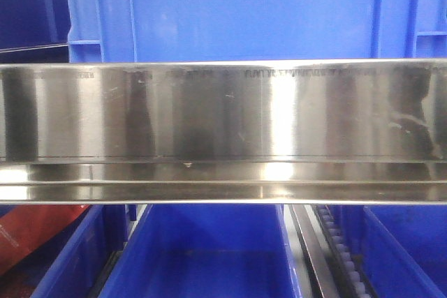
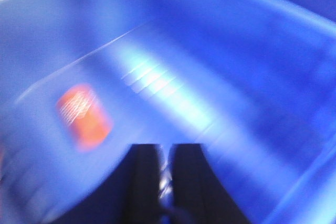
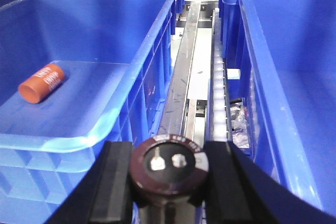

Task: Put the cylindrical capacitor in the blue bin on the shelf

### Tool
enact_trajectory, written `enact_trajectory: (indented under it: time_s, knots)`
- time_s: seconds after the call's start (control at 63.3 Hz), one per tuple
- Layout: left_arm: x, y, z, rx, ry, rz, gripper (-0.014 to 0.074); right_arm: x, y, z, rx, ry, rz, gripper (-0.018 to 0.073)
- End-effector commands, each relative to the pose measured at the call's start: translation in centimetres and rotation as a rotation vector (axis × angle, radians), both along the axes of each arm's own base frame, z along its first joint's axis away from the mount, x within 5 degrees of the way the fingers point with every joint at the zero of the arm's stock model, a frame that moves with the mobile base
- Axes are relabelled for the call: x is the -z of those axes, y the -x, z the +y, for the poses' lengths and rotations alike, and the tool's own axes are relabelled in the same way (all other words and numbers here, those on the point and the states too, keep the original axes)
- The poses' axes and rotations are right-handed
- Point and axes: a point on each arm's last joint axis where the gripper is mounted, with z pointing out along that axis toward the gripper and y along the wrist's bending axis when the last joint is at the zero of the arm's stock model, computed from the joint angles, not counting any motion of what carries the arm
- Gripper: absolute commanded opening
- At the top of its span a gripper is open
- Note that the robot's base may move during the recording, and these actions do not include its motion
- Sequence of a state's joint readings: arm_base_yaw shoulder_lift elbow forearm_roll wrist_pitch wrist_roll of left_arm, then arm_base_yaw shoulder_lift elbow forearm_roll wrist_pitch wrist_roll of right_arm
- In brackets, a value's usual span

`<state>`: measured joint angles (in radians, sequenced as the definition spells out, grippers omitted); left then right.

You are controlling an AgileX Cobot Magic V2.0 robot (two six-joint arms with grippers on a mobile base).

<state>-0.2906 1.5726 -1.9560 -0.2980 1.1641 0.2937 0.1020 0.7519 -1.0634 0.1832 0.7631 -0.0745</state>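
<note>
My right gripper is shut on a dark brown cylindrical capacitor; its end with two metal terminals faces the camera. It hangs over the gap between two blue bins, just past the near corner of the left blue bin. In the front view the shelf shows as a wide shiny steel rail, with a blue bin above it and another below; neither gripper appears there. My left gripper is shut with nothing held, inside a blue bin, in a blurred view.
An orange cylinder with white print lies on the left bin's floor; the orange cylinder also shows blurred ahead-left of my left gripper. A steel roller track runs between the bins. Another blue bin stands on the right. Something red lies lower left.
</note>
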Motion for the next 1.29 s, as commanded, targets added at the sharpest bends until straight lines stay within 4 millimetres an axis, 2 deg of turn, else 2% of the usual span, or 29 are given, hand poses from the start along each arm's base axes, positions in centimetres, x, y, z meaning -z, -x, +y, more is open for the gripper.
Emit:
enact_trajectory:
  time_s: [0.0,0.189,0.379,0.521,0.647,0.789,0.884,0.947,1.026,1.121,1.279]
  knots:
    - [-0.8,2.2,1.6,-0.038,0.020,-0.006,-0.0075,-0.2,0.1,0.0,0.003,-0.003,-0.027,-0.0162]
    - [0.1,6.5,3.7,-0.104,0.051,-0.072,-0.0075,-0.2,0.1,0.0,0.003,-0.004,-0.030,-0.0162]
    - [2.9,11.8,5.5,-0.166,0.097,-0.167,-0.0081,-0.7,0.1,-0.1,0.006,-0.008,-0.058,-0.0162]
    - [4.4,16.0,6.6,-0.197,0.143,-0.283,-0.0081,-2.9,-0.1,0.3,-0.026,0.004,-0.131,-0.0162]
    - [5.6,18.6,7.3,-0.204,0.159,-0.325,-0.0081,-5.1,-1.9,1.9,-0.122,0.025,-0.134,-0.0162]
    - [6.5,20.3,7.6,-0.200,0.161,-0.334,-0.0081,-7.0,-5.7,4.5,-0.225,0.047,-0.118,-0.0162]
    - [6.9,20.5,7.6,-0.195,0.153,-0.314,-0.0081,-7.8,-8.3,6.8,-0.291,0.060,-0.107,-0.0162]
    - [7.0,20.5,7.6,-0.192,0.150,-0.306,-0.0081,-7.7,-10.2,8.6,-0.340,0.078,-0.076,-0.0162]
    - [7.0,20.5,7.6,-0.192,0.149,-0.304,-0.0081,-6.8,-12.6,11.0,-0.391,0.098,-0.027,-0.0162]
    - [7.0,20.5,7.6,-0.192,0.149,-0.304,-0.0081,-4.7,-15.5,13.5,-0.429,0.126,0.051,-0.0162]
    - [7.0,20.5,7.6,-0.191,0.148,-0.302,-0.0081,-0.4,-19.3,15.6,-0.440,0.160,0.174,-0.0162]
